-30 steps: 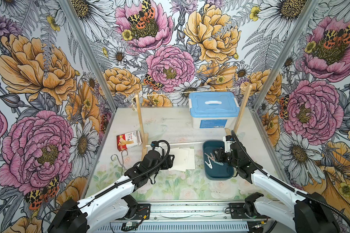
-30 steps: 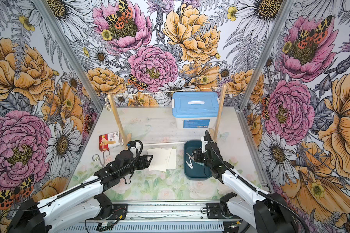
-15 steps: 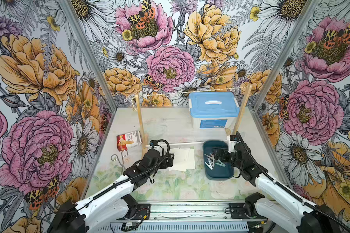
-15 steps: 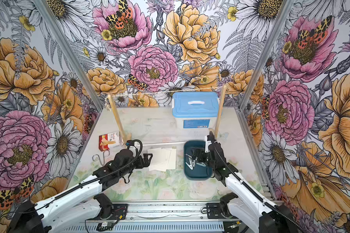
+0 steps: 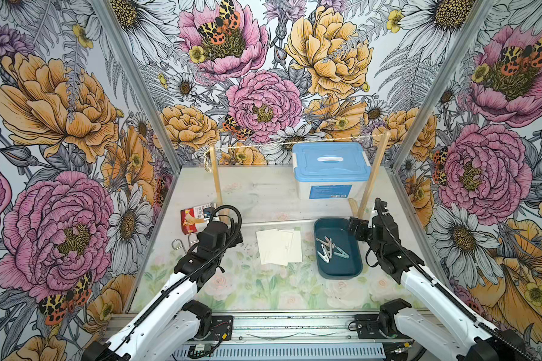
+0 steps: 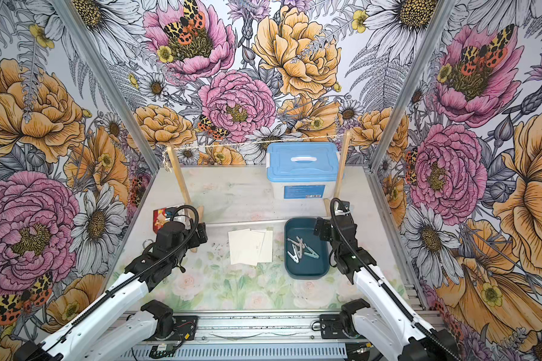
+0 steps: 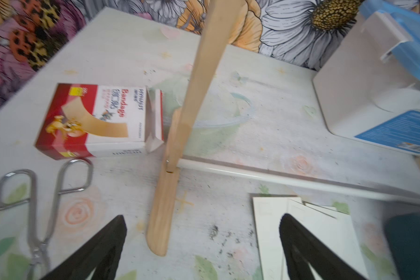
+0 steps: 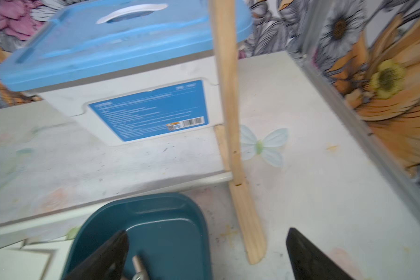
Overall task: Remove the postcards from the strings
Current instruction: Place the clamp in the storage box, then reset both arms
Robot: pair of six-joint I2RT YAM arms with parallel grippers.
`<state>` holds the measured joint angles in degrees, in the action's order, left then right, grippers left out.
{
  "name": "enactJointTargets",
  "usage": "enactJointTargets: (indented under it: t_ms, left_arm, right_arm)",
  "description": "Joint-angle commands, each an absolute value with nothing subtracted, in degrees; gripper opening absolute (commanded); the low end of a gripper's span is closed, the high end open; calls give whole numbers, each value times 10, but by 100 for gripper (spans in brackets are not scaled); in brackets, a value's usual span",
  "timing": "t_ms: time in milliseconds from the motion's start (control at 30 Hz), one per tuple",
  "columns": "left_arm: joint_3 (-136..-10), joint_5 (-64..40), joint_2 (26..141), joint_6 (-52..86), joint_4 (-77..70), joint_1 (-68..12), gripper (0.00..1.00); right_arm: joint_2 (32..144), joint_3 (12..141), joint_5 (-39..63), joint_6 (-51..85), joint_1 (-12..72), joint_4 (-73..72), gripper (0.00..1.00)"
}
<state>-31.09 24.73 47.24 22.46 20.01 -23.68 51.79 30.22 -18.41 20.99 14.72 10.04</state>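
Note:
The postcards (image 5: 279, 247) (image 6: 251, 247) lie flat in a loose white stack on the table, between the two arms; their far edge shows in the left wrist view (image 7: 308, 237). The strings (image 5: 294, 142) (image 6: 254, 142) run bare between two wooden posts (image 5: 217, 184) (image 5: 373, 178). My left gripper (image 5: 237, 239) (image 7: 203, 218) is open and empty, just left of the stack, by the left post's foot. My right gripper (image 5: 354, 228) (image 8: 207, 232) is open and empty over the far right corner of the teal tray (image 5: 354, 272).
Several pastel clothespins (image 5: 329, 248) lie in the tray. A blue-lidded box (image 5: 329, 162) stands at the back right. A bandage box (image 5: 194, 217) and metal tongs (image 7: 41, 194) lie at the left. A thin white rod (image 5: 279, 222) crosses between the post feet.
Both grippers have opened wider. The left one has drawn back leftward from the cards. The right one has moved from over the tray's middle to its far right corner.

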Motion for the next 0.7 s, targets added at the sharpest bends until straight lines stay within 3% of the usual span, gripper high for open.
enactJointTargets:
  t_ms: [0, 200, 367, 667]
  left_arm:
    - [-302, 329, 484, 134, 134, -219, 99]
    - [-258, 319, 561, 72, -72, -136, 99]
    - [-237, 316, 680, 25, -245, -82, 99]
    - [-182, 240, 858, -24, -593, -58, 99]
  right_arm:
    - [529, 305, -296, 166, 131, 72, 99]
    - [587, 236, -382, 102, 113, -121, 99]
    - [655, 193, -384, 66, 85, -302, 100]
    - [789, 137, -260, 38, 54, -577, 99]
